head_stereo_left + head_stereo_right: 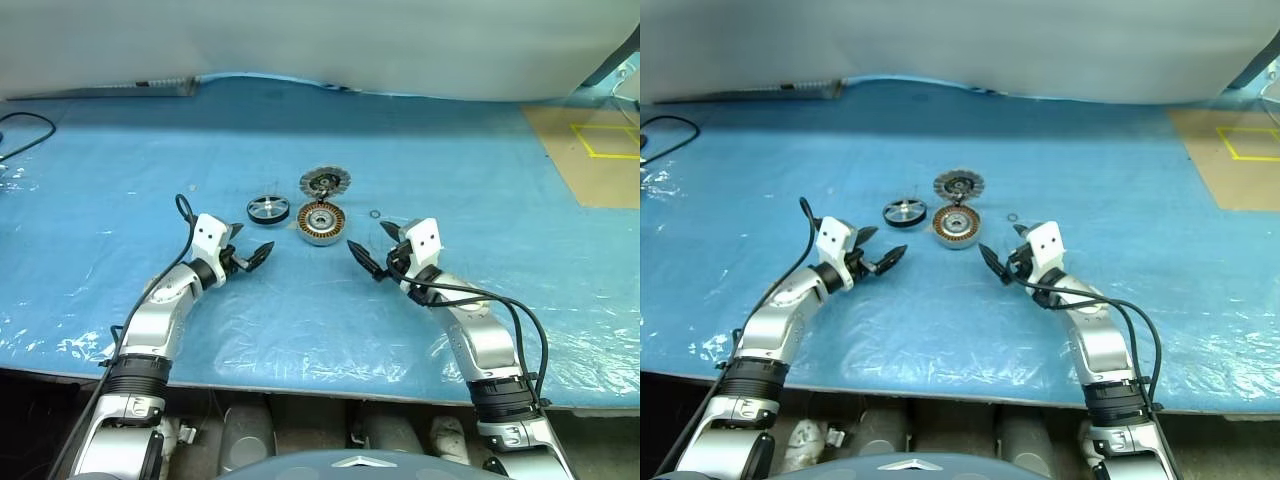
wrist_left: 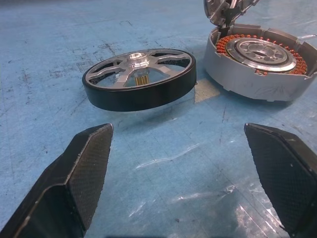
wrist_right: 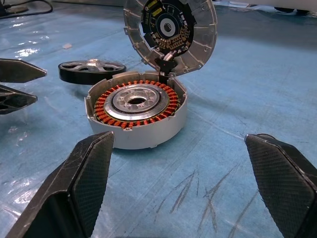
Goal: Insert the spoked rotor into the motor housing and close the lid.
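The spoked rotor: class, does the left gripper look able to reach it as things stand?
Probably yes. The left gripper stands open just short of the spoked rotor, with bare blue table cover between them. The motor housing sits off to the side, out of the way.

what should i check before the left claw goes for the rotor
1. Left claw open and empty: ok.
2. Spoked rotor lying flat on the blue sheet, clear of other parts: ok.
3. Motor housing open, windings exposed, centre free for the rotor: ok.
4. Lid swung up behind the housing, out of the way: ok.
5. Right claw open and apart from the housing: ok.
6. Small ring on the sheet beside the housing, whether it belongs in the assembly: cannot tell.
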{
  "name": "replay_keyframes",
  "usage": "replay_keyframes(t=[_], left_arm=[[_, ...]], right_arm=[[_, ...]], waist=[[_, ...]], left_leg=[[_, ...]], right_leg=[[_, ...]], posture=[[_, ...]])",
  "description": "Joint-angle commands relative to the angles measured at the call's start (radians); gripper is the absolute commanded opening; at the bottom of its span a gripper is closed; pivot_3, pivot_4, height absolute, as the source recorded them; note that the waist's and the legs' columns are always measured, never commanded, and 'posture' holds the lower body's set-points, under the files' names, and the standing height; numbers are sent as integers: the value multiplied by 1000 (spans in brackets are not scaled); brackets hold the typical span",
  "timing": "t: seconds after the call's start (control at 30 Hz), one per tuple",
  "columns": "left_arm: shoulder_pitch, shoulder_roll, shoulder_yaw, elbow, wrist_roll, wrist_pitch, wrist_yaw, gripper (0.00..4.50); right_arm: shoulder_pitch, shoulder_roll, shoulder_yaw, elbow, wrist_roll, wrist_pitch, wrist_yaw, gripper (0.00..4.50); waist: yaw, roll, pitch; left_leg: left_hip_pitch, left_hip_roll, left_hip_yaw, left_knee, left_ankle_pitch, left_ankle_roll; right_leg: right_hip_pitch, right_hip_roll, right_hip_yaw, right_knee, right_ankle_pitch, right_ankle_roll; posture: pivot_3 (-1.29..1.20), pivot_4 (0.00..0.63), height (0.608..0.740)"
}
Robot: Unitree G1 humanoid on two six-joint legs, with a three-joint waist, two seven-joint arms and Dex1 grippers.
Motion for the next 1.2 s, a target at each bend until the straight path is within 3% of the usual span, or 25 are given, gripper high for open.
replay_keyframes(t=[0.03, 0.37, 0.7, 1.2], left_arm=[[5, 7, 4, -45, -8, -16, -9, 4500], [37, -6, -26, -51, -1, -94, -55, 4500], [87, -12, -78, -45, 42, -245, -98, 4500], [127, -17, -99, -66, 53, -257, -89, 4500]], right_arm=[[-14, -10, 8, -38, -7, -21, 3, 4457], [-119, -61, 64, -110, -20, 91, 45, 4457], [-428, -146, 301, 30, -121, 336, 215, 4457], [-574, -75, 414, 357, -275, 188, 266, 4457]], waist=[[0, 0, 0], [-2, 0, 0], [-1, 0, 0], [-1, 0, 0]], left_leg=[[0, 0, 0, 0, 0, 0], [0, 0, 0, 0, 0, 0], [1, 0, 0, 1, 0, 0], [0, 1, 0, 2, 0, 0]], right_leg=[[0, 0, 0, 0, 0, 0], [0, 0, 0, 0, 0, 0], [0, 0, 0, 2, 0, 0], [0, 0, 0, 3, 0, 0]], posture=[[0, 150, 740], [0, 150, 740], [0, 150, 740], [0, 150, 740]])
